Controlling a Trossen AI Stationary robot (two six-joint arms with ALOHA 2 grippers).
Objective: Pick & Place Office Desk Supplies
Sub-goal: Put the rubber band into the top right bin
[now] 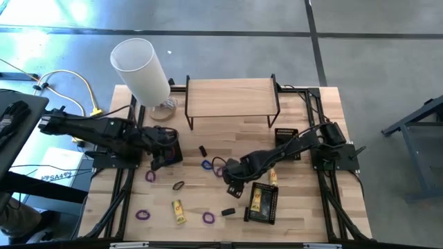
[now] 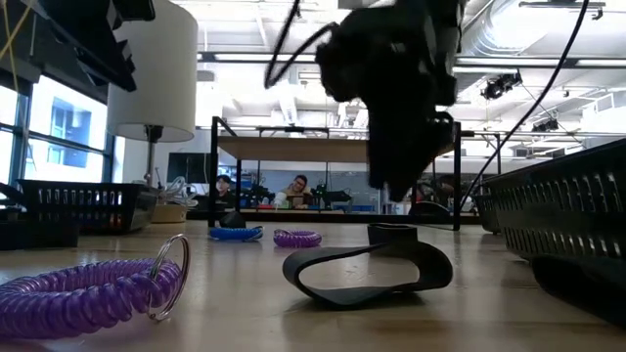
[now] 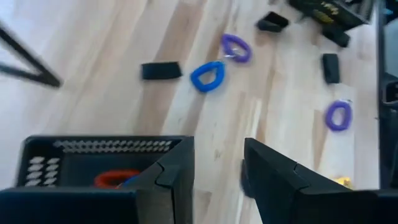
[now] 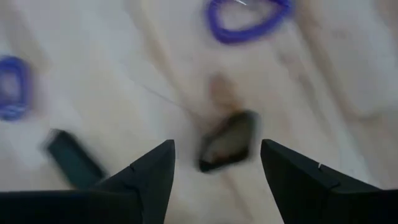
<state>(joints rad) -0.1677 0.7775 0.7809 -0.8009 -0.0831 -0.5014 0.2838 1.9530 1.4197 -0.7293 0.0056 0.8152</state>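
Small supplies lie scattered on the wooden table: purple loops (image 1: 142, 215) (image 1: 208, 218), a blue loop (image 3: 207, 76), a dark band loop (image 2: 367, 269), yellow pieces (image 1: 179, 211) and black blocks (image 1: 203, 150) (image 1: 228, 211). My right gripper (image 4: 217, 168) hangs open near the table's middle, pointing steeply down. The dark band loop lies on the wood below the gap between its fingers, untouched. My left gripper (image 3: 217, 180) is open and empty at the left, over the edge of a black mesh tray (image 3: 93, 146) that holds a red band (image 3: 118, 179).
A second black mesh tray (image 1: 263, 204) with a yellow piece in it stands right of my right gripper. A wooden shelf on black legs (image 1: 232, 97) and a tall white cylinder (image 1: 142, 69) stand at the far side. People sit in the room beyond.
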